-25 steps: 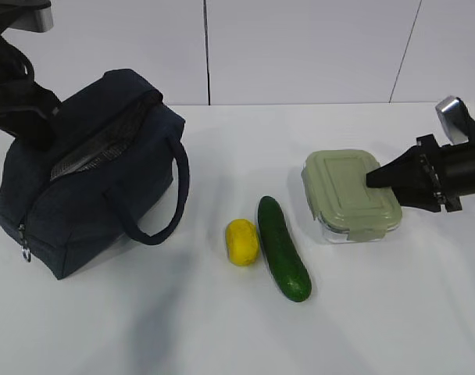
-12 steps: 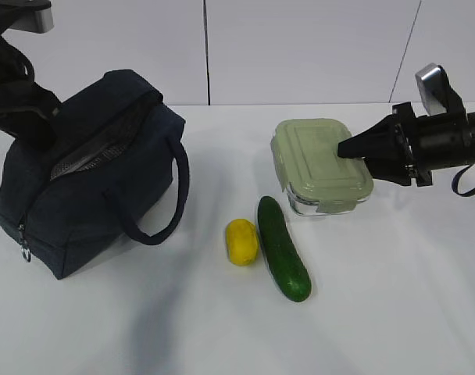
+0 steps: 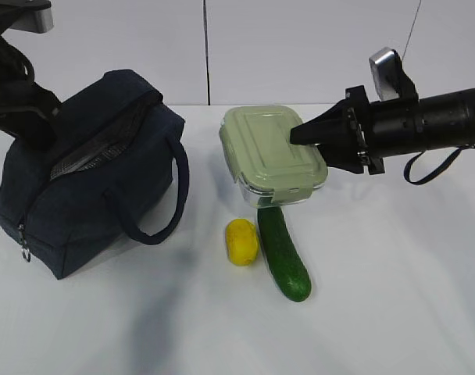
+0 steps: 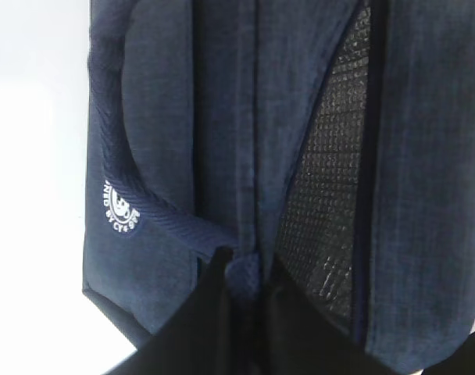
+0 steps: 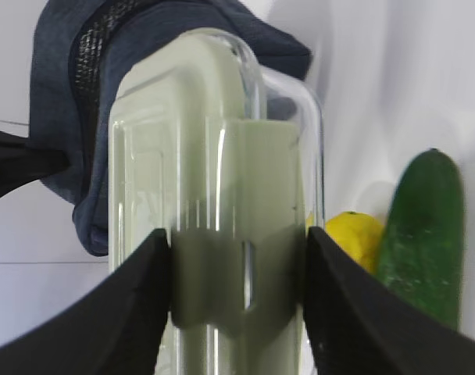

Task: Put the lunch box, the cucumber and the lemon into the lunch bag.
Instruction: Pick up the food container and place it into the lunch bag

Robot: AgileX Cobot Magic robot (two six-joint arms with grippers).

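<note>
The lunch box (image 3: 270,152), clear with a sage-green lid, hangs tilted in the air above the table, right of the lunch bag (image 3: 89,176). My right gripper (image 3: 309,134) is shut on its right end; in the right wrist view (image 5: 236,269) the jaws clamp the lid's latch (image 5: 237,234). The cucumber (image 3: 283,251) and the lemon (image 3: 241,241) lie side by side on the table below the box. The navy bag stands at the left with its zipper open. My left gripper (image 4: 244,269) is shut on the fabric edge of the bag's opening (image 4: 245,156).
The white table (image 3: 394,297) ends at a white wall behind. One bag handle (image 3: 155,211) hangs down the bag's right side towards the lemon. The bag's zipper ring pull (image 3: 25,251) hangs at its front left corner.
My right gripper has lifted the lunch box off the table and carried it left and up, towards the bag. The left arm, bag, lemon and cucumber have not moved.
</note>
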